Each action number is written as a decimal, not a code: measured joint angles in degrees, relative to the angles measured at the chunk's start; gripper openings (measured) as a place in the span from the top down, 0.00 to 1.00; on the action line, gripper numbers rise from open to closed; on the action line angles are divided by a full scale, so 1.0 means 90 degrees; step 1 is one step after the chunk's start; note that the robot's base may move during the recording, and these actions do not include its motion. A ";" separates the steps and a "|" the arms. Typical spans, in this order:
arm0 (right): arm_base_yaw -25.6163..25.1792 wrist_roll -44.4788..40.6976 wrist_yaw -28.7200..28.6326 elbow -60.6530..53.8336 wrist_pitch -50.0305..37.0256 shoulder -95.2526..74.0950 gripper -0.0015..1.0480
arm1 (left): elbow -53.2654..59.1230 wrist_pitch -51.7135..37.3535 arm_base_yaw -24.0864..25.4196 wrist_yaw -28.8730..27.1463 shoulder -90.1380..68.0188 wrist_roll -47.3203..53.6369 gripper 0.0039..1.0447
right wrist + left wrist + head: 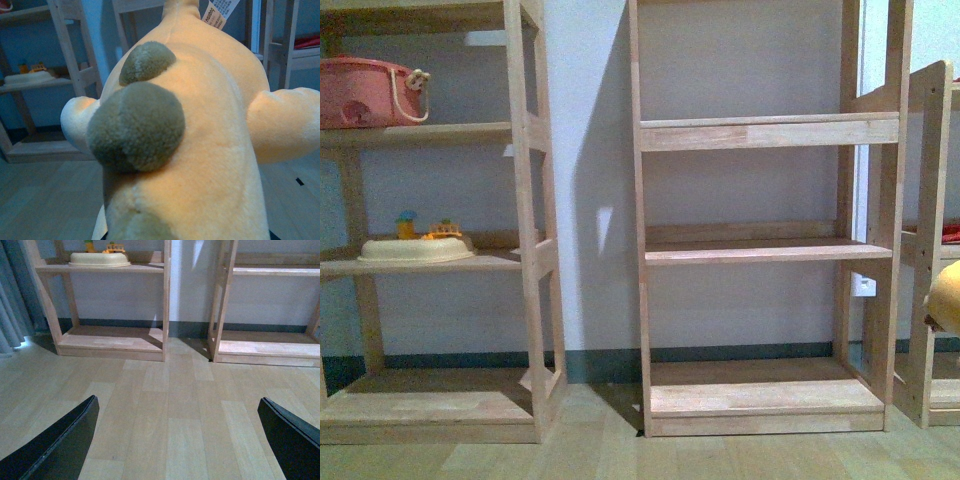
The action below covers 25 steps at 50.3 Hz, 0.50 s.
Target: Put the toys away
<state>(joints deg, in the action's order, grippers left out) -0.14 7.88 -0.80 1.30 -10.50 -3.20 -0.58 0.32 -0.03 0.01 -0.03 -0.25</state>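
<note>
The plush animal fills the right wrist view: orange-yellow fur, grey-green round patches, stubby limbs out to both sides and a white tag at its far end. My right gripper is shut on it, its fingers hidden under the fur. In the front view only a yellow bit of the plush animal shows at the right edge, in front of the right-hand shelf unit. My left gripper hangs open over the bare wooden floor, with nothing between its black fingers.
Three wooden shelf units stand against the wall. The left one holds a pink basket above and a cream tray with small toys. The middle unit and the right unit are ahead. A curtain hangs far left.
</note>
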 joint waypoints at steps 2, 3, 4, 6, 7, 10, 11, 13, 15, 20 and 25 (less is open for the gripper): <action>0.0000 0.0002 0.0007 0.0000 0.0000 0.0000 0.81 | 0.0000 0.0000 0.0000 0.0005 0.0000 0.0000 0.05; 0.0000 0.0002 0.0017 0.0000 0.0000 0.0000 0.81 | 0.0000 0.0000 0.0000 0.0000 0.0000 0.0000 0.05; 0.0000 0.0000 0.0017 0.0000 0.0000 0.0000 0.81 | 0.0000 0.0000 0.0000 0.0002 0.0000 0.0000 0.05; 0.0000 0.0002 0.0017 0.0000 0.0000 -0.0002 0.81 | 0.0000 0.0000 0.0000 0.0000 0.0000 0.0000 0.05; 0.0000 0.0002 0.0017 0.0000 0.0000 -0.0002 0.81 | 0.0000 0.0000 0.0000 0.0002 0.0000 0.0000 0.05; 0.0000 0.0002 0.0017 0.0000 0.0000 0.0000 0.81 | 0.0000 0.0000 0.0000 0.0002 0.0000 0.0000 0.05; 0.0000 0.0002 0.0017 0.0000 0.0000 0.0000 0.81 | 0.0000 0.0000 0.0000 0.0002 0.0000 0.0000 0.05; 0.0000 0.0000 0.0017 0.0000 0.0000 -0.0002 0.81 | 0.0000 0.0000 0.0000 0.0000 0.0000 0.0000 0.05; 0.0000 0.0002 0.0015 0.0000 0.0000 -0.0002 0.81 | 0.0000 0.0000 0.0000 0.0002 0.0000 0.0000 0.05; 0.0000 0.0002 0.0017 0.0000 0.0000 -0.0002 0.81 | 0.0000 0.0000 0.0000 0.0002 0.0000 0.0000 0.05; 0.0000 0.0000 0.0017 0.0000 0.0000 0.0000 0.81 | 0.0000 0.0000 0.0000 0.0000 0.0000 -0.0002 0.05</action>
<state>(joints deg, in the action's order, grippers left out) -0.14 7.88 -0.64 1.30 -10.50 -3.20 -0.58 0.32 -0.03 0.01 -0.03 -0.27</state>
